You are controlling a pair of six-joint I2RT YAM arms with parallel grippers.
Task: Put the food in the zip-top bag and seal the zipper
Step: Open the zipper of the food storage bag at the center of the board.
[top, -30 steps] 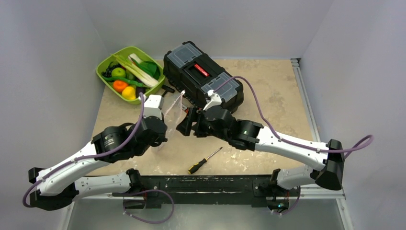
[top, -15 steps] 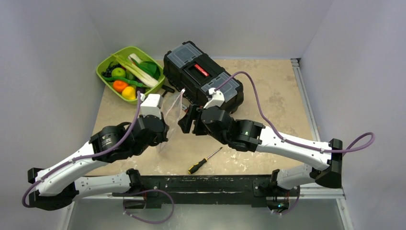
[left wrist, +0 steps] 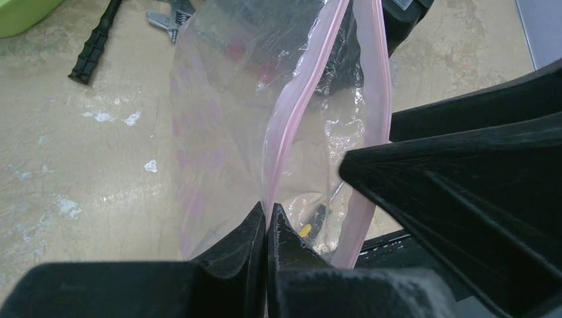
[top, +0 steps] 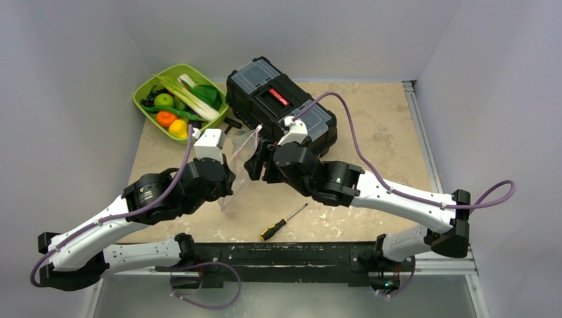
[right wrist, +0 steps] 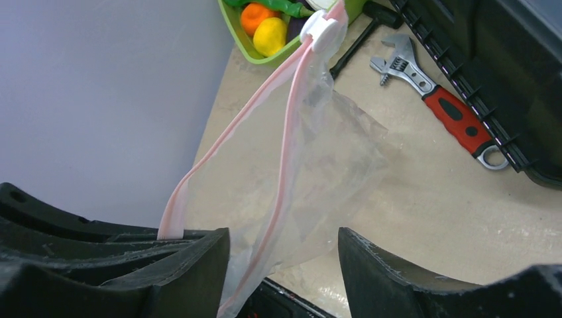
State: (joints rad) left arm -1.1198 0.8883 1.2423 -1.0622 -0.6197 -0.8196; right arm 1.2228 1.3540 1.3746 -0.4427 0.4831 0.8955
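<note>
The top view looks steeply down from the near edge over the whole worktop (top: pixel 378 132). Both wrist views sit close, facing the bag (left wrist: pixel 219 99) from opposite sides.

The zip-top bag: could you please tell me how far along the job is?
Done: the zip-top bag is lifted, mouth open. In hand: the left gripper pinches one side of the zipper; the right gripper, open, straddles the other. Left: the food lies in the green tray; nothing bagged, nothing sealed.

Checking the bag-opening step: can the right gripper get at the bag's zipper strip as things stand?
Probably yes: the right gripper stands open around one run of the zipper, with nothing in between, and the left gripper pinches it elsewhere.
</note>
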